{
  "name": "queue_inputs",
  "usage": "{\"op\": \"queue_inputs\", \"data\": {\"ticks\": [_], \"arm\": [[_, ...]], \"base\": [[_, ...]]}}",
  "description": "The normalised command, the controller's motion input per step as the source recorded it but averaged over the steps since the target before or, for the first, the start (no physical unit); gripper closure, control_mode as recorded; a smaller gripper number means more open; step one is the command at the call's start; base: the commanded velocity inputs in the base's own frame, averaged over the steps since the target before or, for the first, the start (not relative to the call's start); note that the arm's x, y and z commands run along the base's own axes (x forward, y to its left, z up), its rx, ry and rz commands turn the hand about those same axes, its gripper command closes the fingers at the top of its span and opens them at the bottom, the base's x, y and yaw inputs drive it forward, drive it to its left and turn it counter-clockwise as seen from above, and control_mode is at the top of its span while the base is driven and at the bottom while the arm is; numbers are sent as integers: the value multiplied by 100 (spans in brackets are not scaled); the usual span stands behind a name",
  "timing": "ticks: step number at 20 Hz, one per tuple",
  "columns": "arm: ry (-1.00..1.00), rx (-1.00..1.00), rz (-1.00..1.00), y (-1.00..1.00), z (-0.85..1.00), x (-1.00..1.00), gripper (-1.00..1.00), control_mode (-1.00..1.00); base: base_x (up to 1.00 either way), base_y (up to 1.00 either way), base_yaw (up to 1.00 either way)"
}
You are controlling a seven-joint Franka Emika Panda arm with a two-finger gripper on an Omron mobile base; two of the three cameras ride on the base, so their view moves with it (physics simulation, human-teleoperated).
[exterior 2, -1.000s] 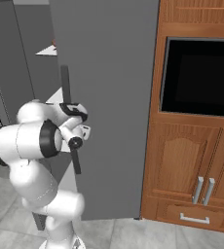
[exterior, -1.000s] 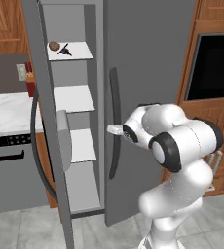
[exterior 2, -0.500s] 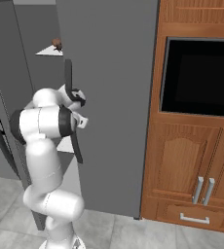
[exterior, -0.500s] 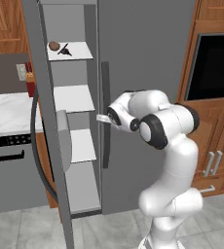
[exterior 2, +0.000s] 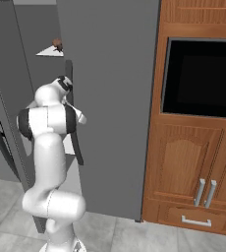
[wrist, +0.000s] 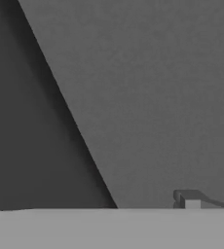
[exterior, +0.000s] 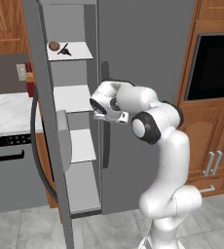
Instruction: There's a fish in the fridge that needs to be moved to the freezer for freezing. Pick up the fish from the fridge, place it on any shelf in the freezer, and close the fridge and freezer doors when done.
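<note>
Arm bent at the elbow, gripper (exterior: 97,113) at the freezer (exterior: 77,146) opening by the fridge door handle (exterior: 104,116); fish (exterior: 64,49) on the shelf (exterior: 71,51) above. Finger gap: can't tell. No readable text.

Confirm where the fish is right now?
Left base view: the fish lies on the top small white shelf of the open freezer, just right of the round brown lump.
</note>
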Motion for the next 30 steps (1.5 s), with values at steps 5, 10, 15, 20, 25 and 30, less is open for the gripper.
{"op": "queue_inputs", "data": {"ticks": [5,10,15,20,25,30], "arm": [[-5,0,-1,-4,23,-12,-100,-100],[-19,0,0,0,34,-30,-100,-100],[-16,0,0,0,34,-16,-100,-100],[-14,0,1,0,58,-60,-100,-100],[-11,0,4,2,78,-59,-100,-100],[-12,0,1,-24,88,-81,-100,-100]], "base": [[0,0,0],[0,0,0],[0,0,0],[0,0,0],[0,0,0],[0,0,0]]}}
